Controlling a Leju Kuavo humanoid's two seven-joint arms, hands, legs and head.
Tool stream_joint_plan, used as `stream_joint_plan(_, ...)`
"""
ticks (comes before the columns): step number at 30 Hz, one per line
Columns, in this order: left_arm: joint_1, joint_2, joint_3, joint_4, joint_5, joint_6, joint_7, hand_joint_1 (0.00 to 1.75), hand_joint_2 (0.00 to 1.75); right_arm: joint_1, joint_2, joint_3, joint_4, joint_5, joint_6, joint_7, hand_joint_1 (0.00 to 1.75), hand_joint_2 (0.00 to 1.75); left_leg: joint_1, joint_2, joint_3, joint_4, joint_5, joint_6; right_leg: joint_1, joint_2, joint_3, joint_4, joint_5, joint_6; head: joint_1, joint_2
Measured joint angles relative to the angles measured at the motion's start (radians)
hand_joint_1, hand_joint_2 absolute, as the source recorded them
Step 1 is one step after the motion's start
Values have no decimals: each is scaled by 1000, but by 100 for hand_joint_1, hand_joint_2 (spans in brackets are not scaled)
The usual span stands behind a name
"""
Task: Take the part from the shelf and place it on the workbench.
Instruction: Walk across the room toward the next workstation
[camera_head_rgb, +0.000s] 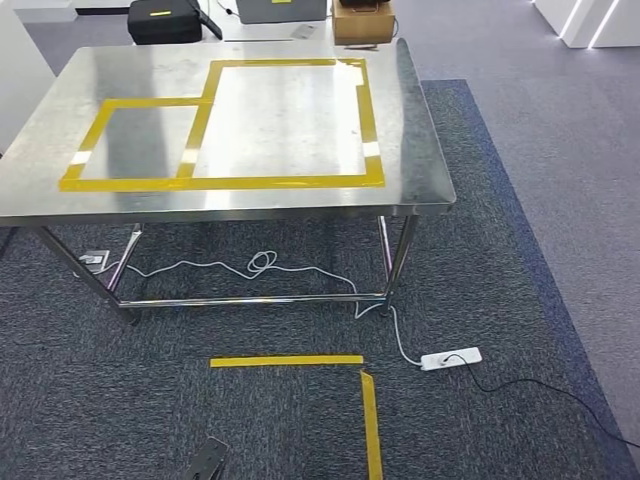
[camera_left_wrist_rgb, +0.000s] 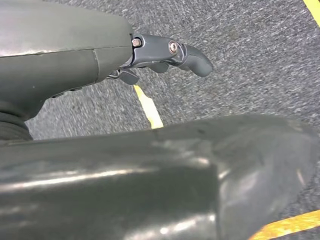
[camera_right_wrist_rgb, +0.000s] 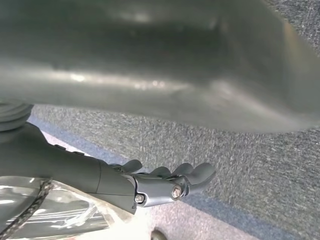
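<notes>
The workbench (camera_head_rgb: 423, 150) is a steel table straight ahead, with two yellow tape rectangles (camera_head_rgb: 370, 120) marked on its bare top. My left hand (camera_left_wrist_rgb: 166, 52) hangs over grey carpet, its fingers stretched out and nothing in them. The fingers of my right hand (camera_right_wrist_rgb: 166, 185) are also nearly straight. A crinkled clear plastic bag (camera_right_wrist_rgb: 56, 215) with a dark cord lies close against that hand. This may be the part. I cannot tell whether the hand holds it.
A white power strip (camera_head_rgb: 450, 358) and its cables lie on the carpet by the table's right front leg. Yellow tape (camera_head_rgb: 302, 361) marks a corner on the floor in front of me. A cardboard box (camera_head_rgb: 362, 20) and a black case (camera_head_rgb: 162, 20) sit beyond the table.
</notes>
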Motion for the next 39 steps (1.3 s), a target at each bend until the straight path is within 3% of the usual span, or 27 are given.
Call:
stream_joint_plan(2, 1, 0, 0, 0, 0, 0, 0, 0, 0, 0, 0, 0, 0, 0, 0, 0, 0, 0, -1, 1, -11, -3, 11, 12, -2, 1, -5, 0, 7, 13, 0, 0)
stream_joint_plan(3, 1, -1, 0, 0, 0, 1, 0, 0, 0, 1, -1, 0, 0, 0, -1, 0, 0, 0, 0, 2, -17, -5, 19, 21, -3, 2, -12, 9, -3, 18, 1, 0)
stream_joint_plan(5, -2, -2, 0, 0, 0, 1, 0, 0, 0, 1, -2, 0, 0, 1, -2, 0, 0, 0, 3, 5, -33, -10, 37, 36, -5, 5, -45, 83, -70, 27, 3, 0)
stream_joint_plan(7, -2, -2, 0, 0, 0, 1, -1, 0, 0, 1, -2, 0, 1, 1, -3, -1, 0, 0, -1, 6, -55, -9, 54, 42, -5, 6, -91, 219, -155, 32, 3, 0)
stream_joint_plan(8, -2, -2, 1, 0, -1, 1, -1, 0, 0, 1, -2, 1, 1, 1, -3, -1, 0, 0, -3, 6, -67, -8, 62, 43, -5, 6, -103, 271, -174, 33, 3, 0)
stream_joint_plan(9, -2, -2, 1, 0, -1, 1, -1, 0, 0, 1, -3, 1, 1, 0, -3, -1, 0, 0, -5, 6, -78, -7, 70, 43, -4, 6, -99, 291, -173, 33, 3, 0)
stream_joint_plan(10, -2, -3, 1, 0, -2, 1, -1, 0, 0, 2, -4, 1, 1, -1, -4, -2, 0, 0, -6, 6, -87, -6, 76, 42, -4, 6, -74, 268, -153, 31, 3, 0)
stream_joint_plan(13, -3, -5, 1, 0, -5, 1, -1, 0, 0, -2, -5, 1, 1, -6, -4, -4, 0, 0, -10, 6, -106, -1, 91, 35, 1, 6, 76, 51, -85, 17, 3, 0)
stream_joint_plan(14, -5, -6, 0, 0, -6, 1, 0, 0, 0, -3, -5, 1, 1, -7, -4, -4, 0, 0, -11, 6, -110, 1, 96, 30, 3, 6, 110, -4, -81, 14, 2, 0)
stream_joint_plan(15, -6, -6, 0, 0, -8, 1, 0, 0, 0, -4, -5, 1, 1, -8, -4, -5, 0, 0, -12, 7, -113, 3, 102, 25, 5, 6, 124, -33, -82, 11, 2, 0)
stream_joint_plan(18, -7, -7, 0, 0, -11, 2, 1, 0, 0, 0, -5, 2, 1, -10, -2, -4, 0, 0, -10, 6, -122, 8, 106, 8, 4, 4, 111, -48, -71, -8, 2, 0)
stream_joint_plan(20, -6, -7, 0, 0, -12, 2, 3, 0, 0, -1, -5, 2, 2, -11, -1, -4, 0, 0, -6, 4, -145, 71, 44, -3, 0, 1, 101, -53, -55, -26, -2, 0)
stream_joint_plan(22, -6, -7, 0, 0, -12, 2, 4, 0, 0, 0, -5, 2, 2, -11, 0, -3, 0, 0, 0, 3, -184, 204, -50, -14, 1, 0, 87, -50, -41, -32, -6, 0)
stream_joint_plan(23, -6, -6, 0, 0, -12, 2, 4, 0, 0, 0, -5, 2, 2, -11, 0, -2, 0, 0, 3, 3, -197, 262, -77, -18, 1, 0, 78, -47, -35, -31, -6, 0)
stream_joint_plan(24, -6, -6, 0, 0, -12, 2, 5, 0, 0, 0, -5, 2, 2, -11, 0, -2, 0, 0, 5, 3, -195, 288, -82, -20, 1, 0, 68, -43, -30, -30, -6, 0)
stream_joint_plan(25, -6, -6, 0, 0, -12, 2, 5, 0, 0, 1, -5, 2, 2, -11, 0, -1, 0, 0, 7, 3, -175, 273, -66, -21, 1, 0, 58, -37, -26, -28, -6, 0)
stream_joint_plan(28, -7, -6, 0, 0, -12, 2, 6, 0, 0, 1, -5, 3, 2, -11, 1, -1, 0, 0, 10, 2, -56, 79, 11, -18, 1, 1, 37, -20, -21, -20, -6, 0)
stream_joint_plan(30, -7, -6, 0, 0, -12, 2, 6, 0, 0, -1, -5, 4, 2, -11, 1, -2, 0, 0, 7, 1, -21, 10, 20, -10, 2, 1, 28, -12, -16, -9, -6, 0)
stream_joint_plan(32, -7, -7, 0, 0, -12, 3, 7, 0, 0, 0, -5, 4, 2, -12, 1, -2, 0, 0, 4, 1, -26, 4, 24, 1, 2, 1, 23, -11, -7, 5, -5, 0)
stream_joint_plan(34, -9, -8, 0, 0, -14, 3, 9, 0, 0, 0, -7, 4, 2, -14, 2, -2, 0, 0, 5, 4, -35, -2, 36, 18, 0, 3, 8, 7, -28, 15, -4, 0)
stream_joint_plan(35, -11, -9, 0, 0, -14, 3, 10, 0, 0, 0, -7, 4, 2, -16, 2, -3, 0, 0, 6, 5, -42, -5, 43, 28, 0, 4, -10, 46, -59, 19, -2, 0)
stream_joint_plan(37, -13, -10, 0, 0, -15, 4, 11, 0, 0, 0, -8, 4, 3, -18, 3, -4, 0, 0, 3, 7, -59, -4, 57, 40, -1, 5, -60, 177, -142, 25, 0, 0)
stream_joint_plan(38, -12, -11, 0, 0, -15, 4, 11, 0, 0, 1, -9, 4, 3, -19, 3, -4, 0, 0, 0, 7, -69, -3, 64, 42, -1, 6, -80, 242, -172, 26, 0, 0)
stream_joint_plan(39, -12, -11, 0, 0, -15, 4, 12, 0, 0, 1, -10, 4, 3, -19, 3, -4, 0, 0, -2, 7, -78, -1, 69, 43, -1, 6, -86, 278, -181, 26, 0, 0)
